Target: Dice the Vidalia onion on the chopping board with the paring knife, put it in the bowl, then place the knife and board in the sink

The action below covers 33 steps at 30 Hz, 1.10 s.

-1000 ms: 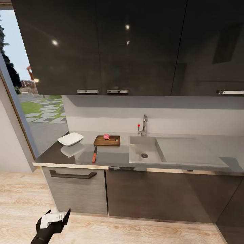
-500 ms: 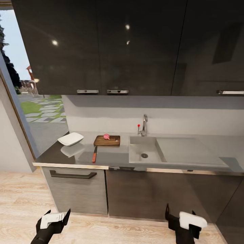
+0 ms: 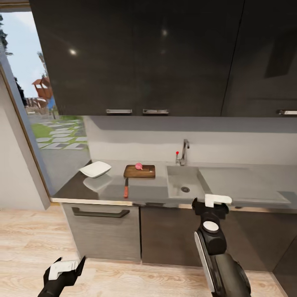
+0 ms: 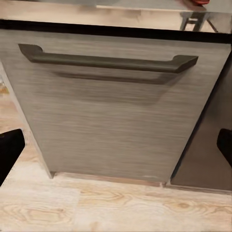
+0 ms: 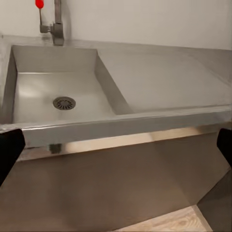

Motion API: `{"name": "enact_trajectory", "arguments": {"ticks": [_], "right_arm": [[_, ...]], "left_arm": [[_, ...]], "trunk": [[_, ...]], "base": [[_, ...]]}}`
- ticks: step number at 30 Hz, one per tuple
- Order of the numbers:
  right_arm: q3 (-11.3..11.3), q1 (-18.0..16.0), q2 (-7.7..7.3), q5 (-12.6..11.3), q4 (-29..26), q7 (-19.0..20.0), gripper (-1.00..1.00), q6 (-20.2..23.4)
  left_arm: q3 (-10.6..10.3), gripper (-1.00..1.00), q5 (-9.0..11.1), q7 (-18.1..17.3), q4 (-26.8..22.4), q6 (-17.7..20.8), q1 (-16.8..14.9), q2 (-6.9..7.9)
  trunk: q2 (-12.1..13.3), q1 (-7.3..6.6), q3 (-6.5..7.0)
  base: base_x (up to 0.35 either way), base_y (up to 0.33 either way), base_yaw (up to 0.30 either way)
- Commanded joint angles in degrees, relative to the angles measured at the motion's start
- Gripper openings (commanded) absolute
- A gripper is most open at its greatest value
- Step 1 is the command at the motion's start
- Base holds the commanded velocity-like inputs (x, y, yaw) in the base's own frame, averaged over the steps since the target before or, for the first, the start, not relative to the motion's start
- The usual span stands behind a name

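- The Vidalia onion point(image 3: 139, 166) sits on the chopping board point(image 3: 140, 171), just left of the sink point(image 3: 214, 185).
- The paring knife point(image 3: 126, 187) lies on the surface point(image 3: 82, 189) in front of the board, apart from it.
- The bowl point(image 3: 95, 169) stands left of the board.
- The right gripper point(image 3: 217, 201) is raised before the sink's front edge.
- The left gripper point(image 3: 66, 267) hangs low over the wooden floor point(image 3: 24, 247), jaws apart.

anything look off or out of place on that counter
Nothing spilled or damaged. One oddity: the onion sits whole on the board, not in the sink, whose basin is bare. The knife lies flat near the counter's front edge.
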Motion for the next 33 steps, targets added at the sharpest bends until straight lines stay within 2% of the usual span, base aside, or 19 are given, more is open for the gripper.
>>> {"name": "enact_trajectory", "arguments": {"ticks": [1,8,9,11,13,19,29,33], "right_arm": [[0.09,-1.65,0.13,0.04,0.08,-0.06,1.00,1.89],[0.57,-6.63,0.18,-2.30,1.94,0.02,1.00,4.46],[3.49,-7.20,0.18,-2.73,2.24,0.00,1.00,4.60],[5.85,-7.32,0.18,-3.43,2.47,0.00,1.00,4.62],[7.27,-7.37,0.18,-4.67,2.98,0.04,1.00,4.50],[7.89,-7.39,0.18,-7.18,5.90,0.20,1.00,4.21],[8.13,-7.40,0.18,-8.12,7.84,0.68,1.00,3.91],[8.21,-7.40,0.18,-8.27,8.05,3.34,1.00,2.03]], "left_arm": [[-0.18,1.00,0.57,0.16,0.11,-0.23,0.01,0.08],[-0.18,1.00,0.57,0.14,0.25,-0.23,0.02,0.08],[-0.18,1.00,0.57,0.14,0.26,-0.23,0.02,0.08],[-0.18,1.00,0.57,0.13,0.26,-0.23,0.02,0.08],[-0.18,1.00,0.57,0.13,0.26,-0.23,0.02,0.08],[-0.18,1.00,0.57,0.13,0.59,-0.23,0.02,0.08],[-0.18,1.00,0.57,0.13,2.28,-0.23,0.02,-0.01],[-0.17,1.00,0.46,0.13,2.49,-0.23,0.02,-0.01]], "trunk": [[-0.04,0.02,-0.01],[-0.04,0.02,-0.01],[-0.04,0.02,-0.01],[-0.04,0.02,-0.01],[-0.04,0.02,-0.01],[-0.04,0.02,-0.01],[-0.04,0.02,-0.01],[-0.04,0.02,-0.01]], "base": [[0.000,0.300,0.000],[0.000,0.301,0.000],[0.000,0.302,0.000],[0.000,0.302,0.000],[0.000,0.302,0.000],[0.000,0.302,0.000],[0.000,0.303,0.000],[0.000,0.304,0.000]]}}
